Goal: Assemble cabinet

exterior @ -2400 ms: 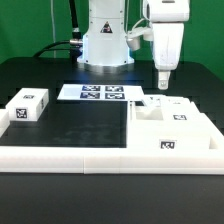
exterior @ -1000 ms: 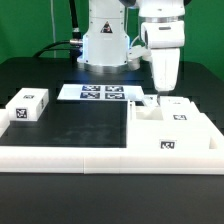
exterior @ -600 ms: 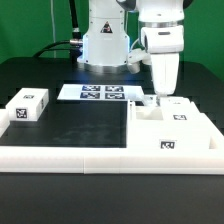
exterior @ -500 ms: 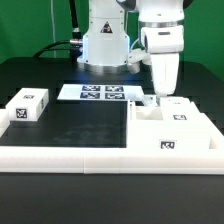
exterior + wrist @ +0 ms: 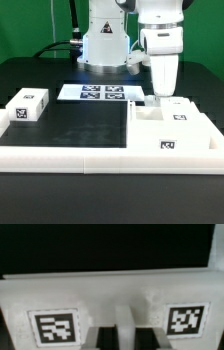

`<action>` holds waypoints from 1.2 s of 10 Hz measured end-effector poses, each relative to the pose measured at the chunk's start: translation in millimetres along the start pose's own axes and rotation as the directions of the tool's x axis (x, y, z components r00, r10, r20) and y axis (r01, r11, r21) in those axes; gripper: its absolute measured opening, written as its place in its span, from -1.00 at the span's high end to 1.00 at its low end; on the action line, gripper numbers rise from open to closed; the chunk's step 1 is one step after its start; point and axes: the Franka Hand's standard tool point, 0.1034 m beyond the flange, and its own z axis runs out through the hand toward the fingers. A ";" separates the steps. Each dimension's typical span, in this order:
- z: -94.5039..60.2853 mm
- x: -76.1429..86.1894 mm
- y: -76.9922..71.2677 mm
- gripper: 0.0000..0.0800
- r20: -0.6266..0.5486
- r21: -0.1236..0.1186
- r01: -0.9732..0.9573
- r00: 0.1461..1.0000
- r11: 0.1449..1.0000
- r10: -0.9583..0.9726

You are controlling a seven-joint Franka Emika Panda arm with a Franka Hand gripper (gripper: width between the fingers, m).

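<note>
Arm [image 5: 162,40] upright, wrist straight down over the cabinet [image 5: 195,145]; fingers [image 5: 106,339] pinched shut on its thin wall.

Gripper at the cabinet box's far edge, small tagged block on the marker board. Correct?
Block is wrong: the exterior view shows the small tagged block on the black table, apart from the marker board. The gripper is at the cabinet box's far edge.
</note>
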 end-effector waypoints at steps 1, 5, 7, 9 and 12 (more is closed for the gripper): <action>-0.1 -0.1 0.2 0.83 0.000 -0.001 0.000 1.000 1.000 0.000; -2.3 -0.9 1.8 0.83 0.000 -0.006 -0.009 1.000 1.000 0.009; -4.1 -2.7 1.3 0.83 0.007 0.002 -0.011 1.000 1.000 0.011; -21.8 -8.7 4.5 0.83 0.035 0.003 -0.037 0.999 0.999 0.037; -36.7 -11.9 6.1 0.83 0.047 -0.019 -0.042 0.998 0.999 0.043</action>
